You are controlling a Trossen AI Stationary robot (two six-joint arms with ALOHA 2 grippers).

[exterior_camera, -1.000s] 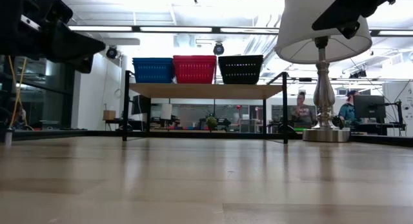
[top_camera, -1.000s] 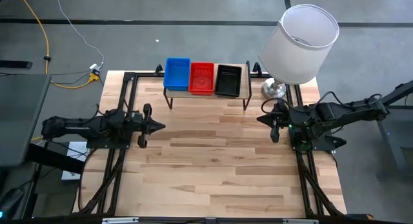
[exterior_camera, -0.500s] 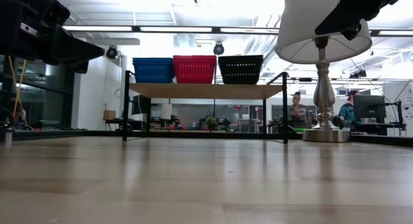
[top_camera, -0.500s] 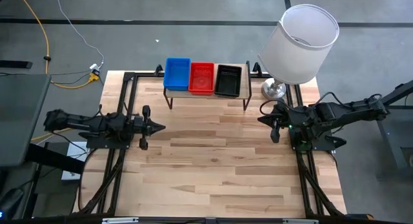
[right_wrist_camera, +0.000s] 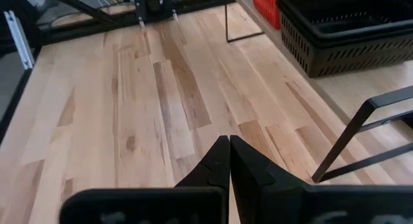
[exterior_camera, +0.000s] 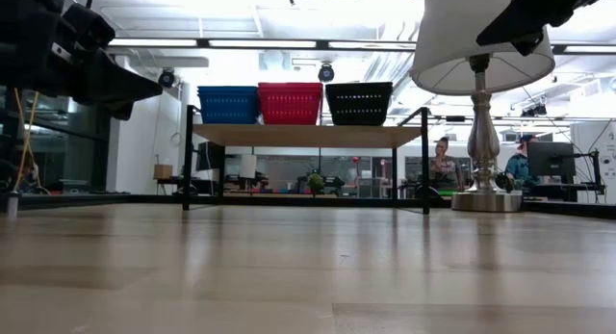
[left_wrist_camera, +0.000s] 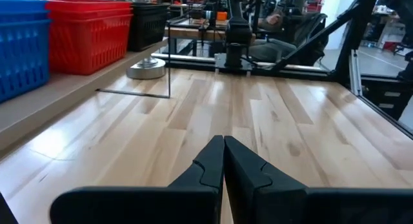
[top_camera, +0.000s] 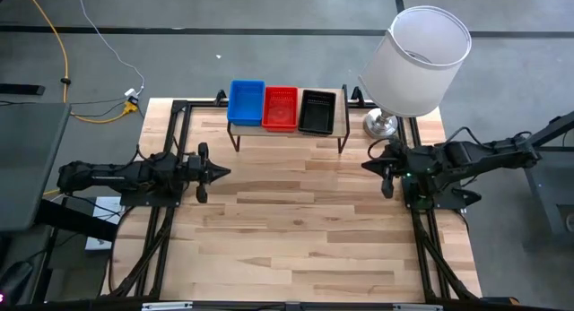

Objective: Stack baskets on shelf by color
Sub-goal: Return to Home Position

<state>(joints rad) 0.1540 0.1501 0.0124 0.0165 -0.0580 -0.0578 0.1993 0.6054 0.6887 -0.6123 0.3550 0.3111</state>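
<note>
High view has the wood desk [top_camera: 296,230] bearing a white-shaded lamp [top_camera: 417,60] just behind the right end effector [top_camera: 366,165], and the shelf [top_camera: 341,123] at the far edge, set back from both end effectors and between them. On the shelf sit three stacks side by side: blue baskets [top_camera: 246,102] nearest the left end effector [top_camera: 221,174], red baskets [top_camera: 280,108] in the middle, black baskets [top_camera: 317,111] nearest the right end effector. Both end effectors hover over the desk's side edges, fingers pressed together, holding nothing.
</note>
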